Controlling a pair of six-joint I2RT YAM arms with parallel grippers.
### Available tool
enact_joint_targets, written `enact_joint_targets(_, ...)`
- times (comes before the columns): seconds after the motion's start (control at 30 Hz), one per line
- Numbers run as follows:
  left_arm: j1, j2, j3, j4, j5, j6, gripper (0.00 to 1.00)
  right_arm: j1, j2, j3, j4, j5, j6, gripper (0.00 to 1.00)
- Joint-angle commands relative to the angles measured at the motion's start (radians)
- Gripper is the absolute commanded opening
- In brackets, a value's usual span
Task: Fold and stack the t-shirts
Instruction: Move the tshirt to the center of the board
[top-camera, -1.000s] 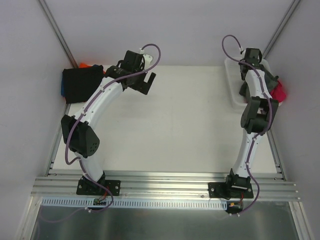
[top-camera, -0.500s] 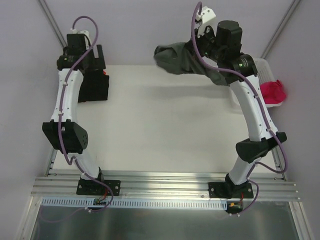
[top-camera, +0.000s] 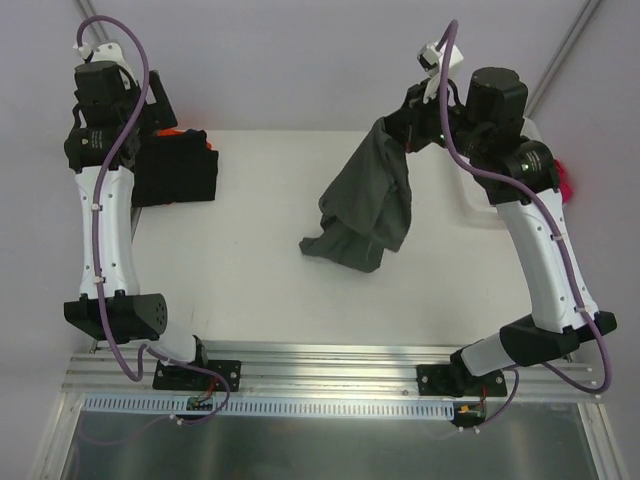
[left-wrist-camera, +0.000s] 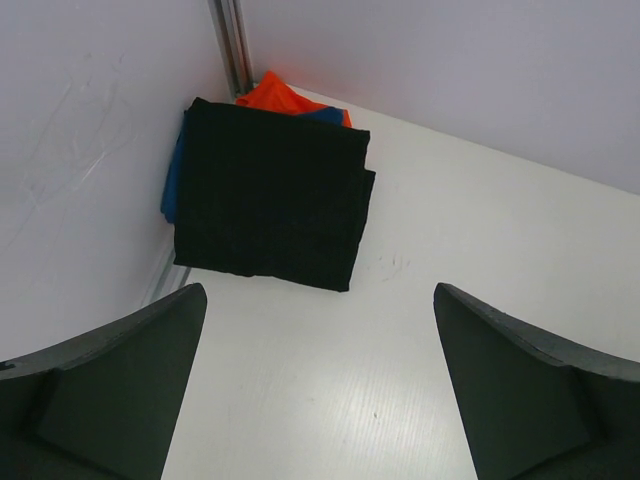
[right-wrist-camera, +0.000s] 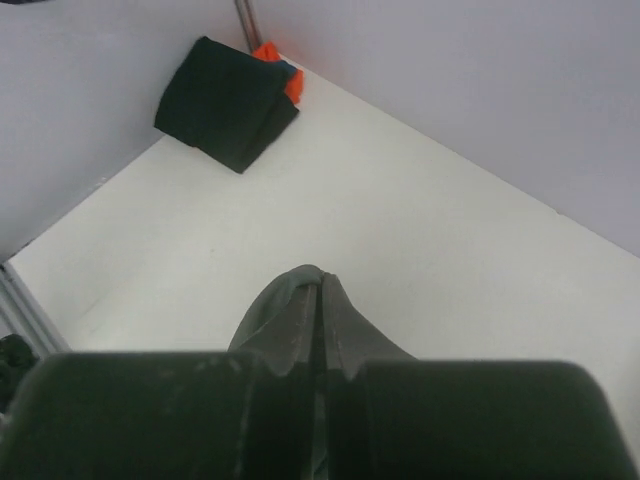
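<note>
Dark grey t-shirt (top-camera: 365, 205) now unfurled, hanging; right hand (top-camera: 398, 126) clamps it; left hand (left-wrist-camera: 315, 300) apart.

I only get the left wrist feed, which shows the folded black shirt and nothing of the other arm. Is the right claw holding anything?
Observer: Yes. The right claw is shut on the top edge of the dark grey t-shirt.
Operator: Is the shirt hanging clear of the surface?
Observer: No. It hangs from the claw, and its lower end looks bunched on the table near the middle.
</note>
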Motion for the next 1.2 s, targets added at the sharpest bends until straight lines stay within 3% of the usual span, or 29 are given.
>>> enact_joint_targets(0.0, -0.007, -0.013, 0.004, 0.026, -0.046, -0.012, 0.99, 0.005, -0.001, 0.044, 0.011, -0.097, 0.045, 0.01)
enact_joint_targets(0.27, 0.002, -0.132, -0.042, 0.045, -0.034, 0.053, 0.99, 0.115, 0.092, 0.042, -0.027, -0.097, 0.087, 0.01)
enact_joint_targets(0.5, 0.019, -0.298, -0.185, 0.085, -0.037, 0.033, 0.99, 0.361, 0.181, 0.275, -0.078, 0.021, -0.015, 0.01)
enact_joint_targets(0.8, 0.018, -0.433, -0.335, 0.090, -0.082, 0.027, 0.99, 0.465, 0.234, 0.436, 0.043, -0.016, 0.065, 0.01)
enact_joint_targets(0.87, 0.019, -0.442, -0.334, 0.088, -0.079, 0.027, 0.99, 0.452, 0.192, 0.407, 0.036, -0.035, 0.058, 0.01)
enact_joint_targets(0.97, 0.019, -0.450, -0.323, 0.088, -0.051, 0.025, 0.99, 0.363, 0.088, 0.224, 0.028, -0.097, 0.100, 0.01)
enact_joint_targets(1.0, 0.019, -0.448, -0.314, 0.088, -0.046, 0.028, 0.99, 0.300, 0.060, 0.092, 0.041, -0.136, 0.107, 0.01)
enact_joint_targets(1.17, 0.018, -0.430, -0.289, 0.088, -0.040, 0.041, 0.99, 0.171, -0.050, -0.208, 0.037, -0.155, 0.061, 0.00)
